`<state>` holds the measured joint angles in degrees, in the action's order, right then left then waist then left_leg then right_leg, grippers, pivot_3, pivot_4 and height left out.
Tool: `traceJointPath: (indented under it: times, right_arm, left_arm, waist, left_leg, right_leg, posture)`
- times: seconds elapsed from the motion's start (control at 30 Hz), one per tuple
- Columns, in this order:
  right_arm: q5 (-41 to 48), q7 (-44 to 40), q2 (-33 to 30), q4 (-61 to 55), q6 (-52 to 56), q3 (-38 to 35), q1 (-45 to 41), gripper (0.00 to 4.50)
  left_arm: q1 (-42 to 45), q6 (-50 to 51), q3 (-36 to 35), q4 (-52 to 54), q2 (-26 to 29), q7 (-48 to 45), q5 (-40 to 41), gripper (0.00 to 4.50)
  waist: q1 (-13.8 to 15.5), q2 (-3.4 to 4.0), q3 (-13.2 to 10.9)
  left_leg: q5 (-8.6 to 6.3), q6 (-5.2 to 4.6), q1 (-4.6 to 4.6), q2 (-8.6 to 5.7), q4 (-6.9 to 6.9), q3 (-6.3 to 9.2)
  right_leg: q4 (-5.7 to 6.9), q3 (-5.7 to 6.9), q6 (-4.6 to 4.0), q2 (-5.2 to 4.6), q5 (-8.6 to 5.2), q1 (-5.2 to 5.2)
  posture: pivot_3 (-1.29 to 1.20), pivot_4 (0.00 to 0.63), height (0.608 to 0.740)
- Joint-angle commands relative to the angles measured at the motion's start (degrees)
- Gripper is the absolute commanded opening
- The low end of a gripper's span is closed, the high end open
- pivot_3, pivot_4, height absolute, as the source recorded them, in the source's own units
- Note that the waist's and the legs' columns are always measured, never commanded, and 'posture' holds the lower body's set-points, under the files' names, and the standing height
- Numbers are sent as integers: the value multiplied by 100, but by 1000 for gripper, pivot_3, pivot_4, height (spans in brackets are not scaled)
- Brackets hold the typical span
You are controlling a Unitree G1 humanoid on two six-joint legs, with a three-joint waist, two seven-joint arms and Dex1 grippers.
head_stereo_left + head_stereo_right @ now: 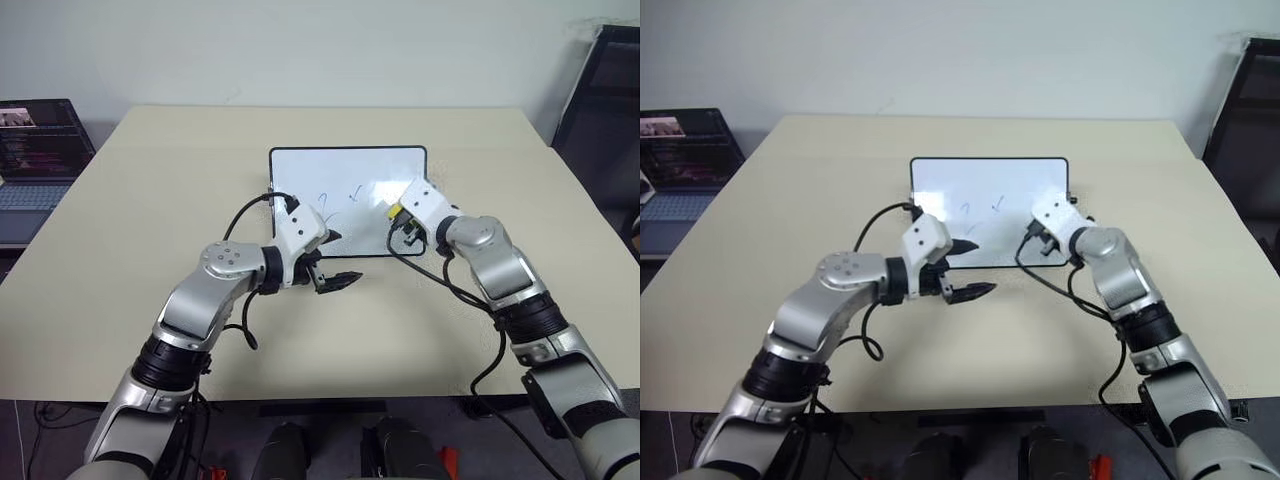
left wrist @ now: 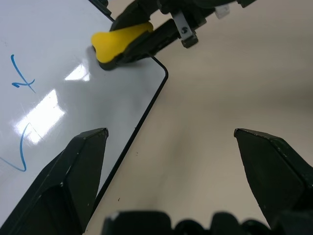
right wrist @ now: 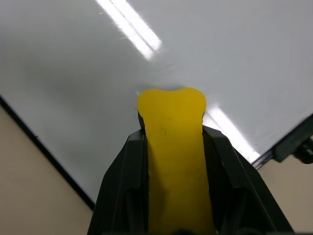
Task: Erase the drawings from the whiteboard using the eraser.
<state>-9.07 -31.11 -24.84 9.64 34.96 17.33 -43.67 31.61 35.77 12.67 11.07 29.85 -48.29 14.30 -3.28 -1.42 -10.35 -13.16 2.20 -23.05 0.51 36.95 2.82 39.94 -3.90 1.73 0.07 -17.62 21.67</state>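
One eraser (image 3: 172, 161), one whiteboard (image 1: 340, 165), two end effectors, three drawings (image 2: 22, 83)

A wide beige table (image 1: 150, 200) stands against a pale wall (image 1: 300, 50). Off its left edge sits an open laptop (image 1: 35, 150), its screen lit and its grey keyboard showing. A dark chair (image 1: 600, 110) stands past the table's far right corner.
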Motion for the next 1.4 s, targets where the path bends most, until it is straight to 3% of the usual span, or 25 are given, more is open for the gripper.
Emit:
traceJointPath:
  times: [0.03, 0.4, 0.63, 0.77, 1.0, 1.2, 1.4]
  right_arm:
    - [-76, 166, 53, -84, -64, -151, -39, 1138]
    - [932, 392, 551, -1252, -460, -1358, 331, 1125]
    - [1295, 377, 649, -2496, -589, -1439, 1440, 1125]
    - [1495, 460, 743, -3041, -500, -1439, 2253, 1123]
    - [1441, 434, 519, -2932, -933, -1528, 2906, 1123]
    - [1383, 543, 373, -2658, -1070, -1471, 2720, 1123]
    - [779, 559, 316, -1933, -934, -832, 1517, 1123]
  left_arm:
    - [-21, -104, -129, 103, 32, 72, -18, 4500]
    - [-361, -68, -748, 0, -53, 925, -80, 4500]
    - [-704, -184, -1182, -91, -64, 1428, -140, 4500]
    - [-832, -423, -1602, -53, -386, 2167, -237, 4500]
    - [-1028, -411, -1661, 95, -409, 2296, -228, 4500]
    - [-898, -189, -1554, 181, -355, 2294, -247, 4500]
    - [-607, 172, -1406, 302, -369, 2330, -257, 4500]
  waist:
    - [0, 0, 0]
    - [14, 0, -4]
    - [42, 0, -4]
    - [69, 0, -4]
    - [90, 0, -4]
    - [104, 0, -5]
    - [73, -1, -5]
  left_leg:
    - [0, 0, 1, 0, 0, 0]
    - [-1, 0, -24, 3, -8, 9]
    - [-2, 0, -37, 1, -10, 21]
    - [-2, 0, -40, 0, -5, 27]
    - [-1, 0, -38, -1, -6, 23]
    - [-1, 0, -38, -2, -6, 23]
    - [-1, 1, -33, -2, -5, 15]
  right_leg:
    - [0, 0, 0, 0, 0, -1]
    - [-19, 2, -1, -3, -1, 12]
    - [-33, 1, -1, -8, -1, 17]
    - [-36, 6, -1, -10, -1, 14]
    - [-37, 7, -1, -11, -1, 14]
    - [-38, 11, -1, -10, -1, 12]
    - [-33, 16, 0, -6, 0, 13]
  posture:
    - [0, 150, 740]
    - [0, 150, 740]
    - [0, 150, 740]
    - [0, 150, 740]
    - [0, 150, 740]
    - [0, 150, 740]
    - [0, 150, 740]
